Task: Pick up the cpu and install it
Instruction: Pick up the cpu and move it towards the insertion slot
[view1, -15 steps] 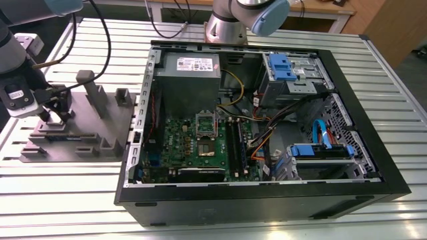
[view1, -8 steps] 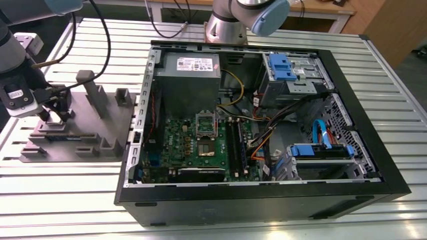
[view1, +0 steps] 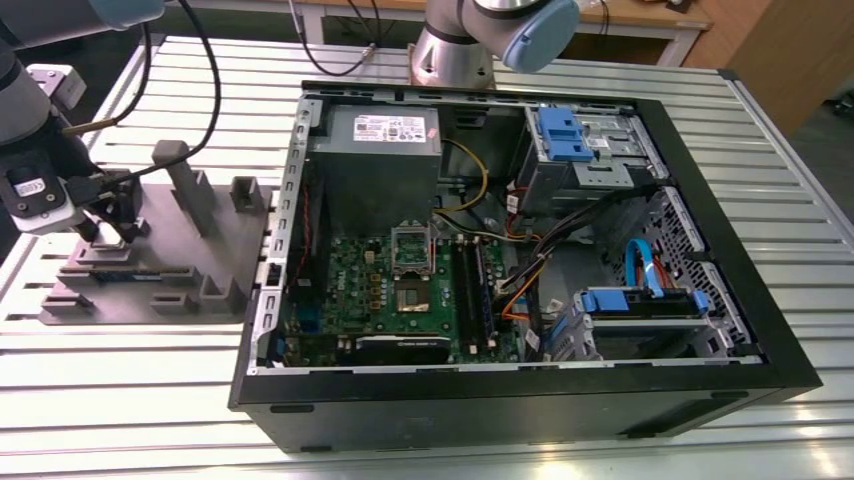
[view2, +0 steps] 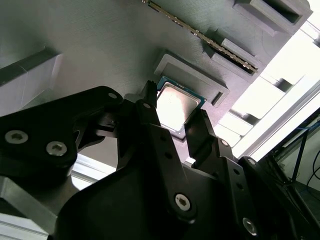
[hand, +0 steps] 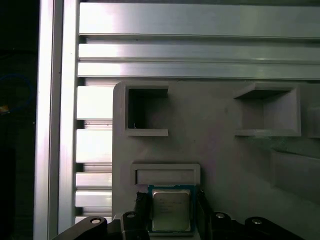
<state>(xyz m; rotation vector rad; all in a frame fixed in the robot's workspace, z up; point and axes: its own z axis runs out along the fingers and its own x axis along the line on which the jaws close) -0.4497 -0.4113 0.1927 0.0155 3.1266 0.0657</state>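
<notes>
The cpu (hand: 171, 212) is a small square chip with a shiny silver top, and it lies on the grey holder block (view1: 200, 225) at the exterior view's left. My gripper (view1: 110, 232) is down on that block. In both wrist views its two black fingers (hand: 141, 207) stand against opposite edges of the cpu (view2: 176, 104), so the gripper (view2: 174, 106) is shut on it. The green motherboard (view1: 461, 290) lies inside the open computer case (view1: 747, 250). Its socket (view1: 411, 294) is bare, with the metal frame (view1: 408, 244) folded back.
The holder block carries upright posts (view1: 171, 160) and a memory stick (view2: 200, 37) in a slot close to the gripper. Inside the case are a grey power supply (view1: 380, 130), blue drive bays (view1: 574, 135) and loose cables (view1: 534, 270). A second arm's base (view1: 461, 45) stands behind the case.
</notes>
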